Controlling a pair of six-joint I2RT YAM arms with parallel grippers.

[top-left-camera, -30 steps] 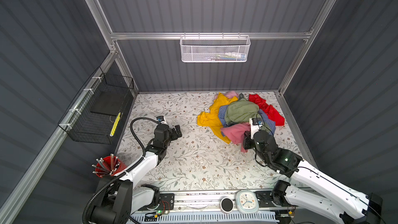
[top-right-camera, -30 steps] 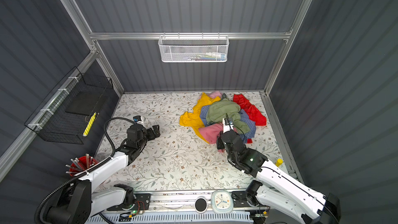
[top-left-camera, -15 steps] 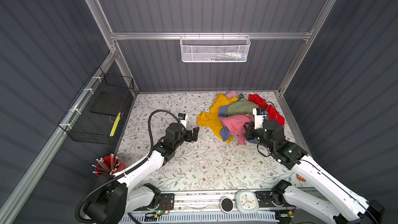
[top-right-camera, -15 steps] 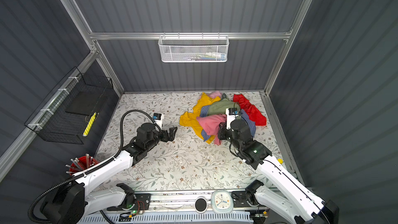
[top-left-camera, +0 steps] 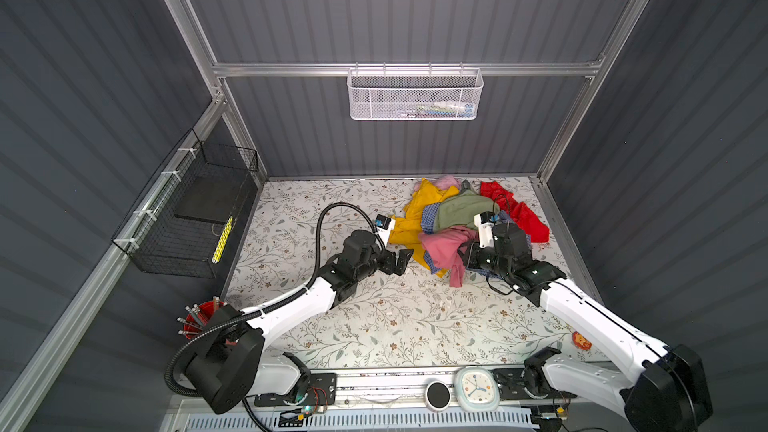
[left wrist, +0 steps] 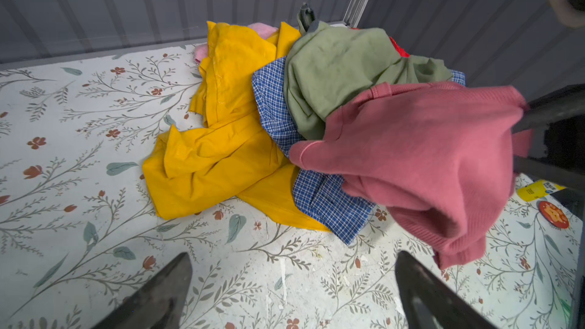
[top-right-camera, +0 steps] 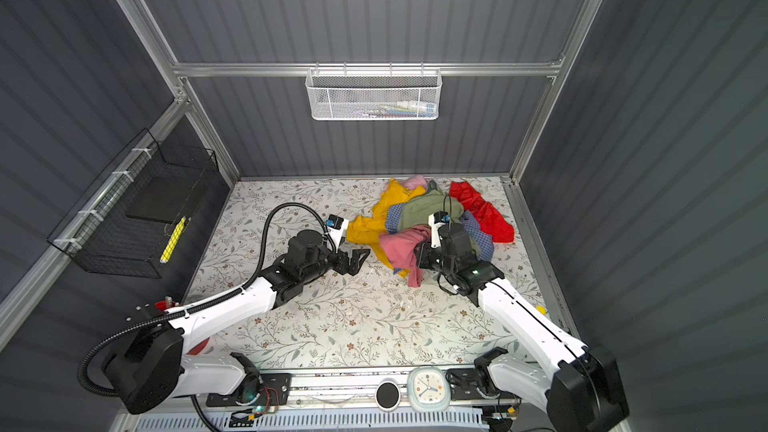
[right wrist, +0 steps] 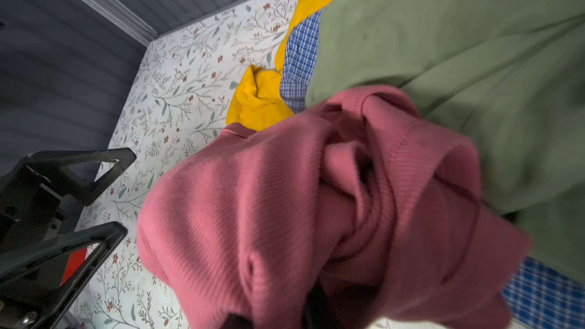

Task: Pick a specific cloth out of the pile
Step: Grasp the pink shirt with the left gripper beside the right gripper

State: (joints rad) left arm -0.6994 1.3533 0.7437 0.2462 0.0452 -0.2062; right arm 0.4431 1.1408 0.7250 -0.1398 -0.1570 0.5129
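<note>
One cloth, draped lengthwise, tail hanging down

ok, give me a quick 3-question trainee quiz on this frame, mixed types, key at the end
1. Multiple choice: what hangs from the right pincer?
A. yellow cloth
B. pink cloth
C. green cloth
2. True or false: the left pincer is shut on the yellow cloth.
3. Short answer: which cloth in the pile lies farthest from the left pincer?

Key:
1. B
2. False. It is open and empty, over the bare table.
3. The red cloth, at the far right of the pile.
</note>
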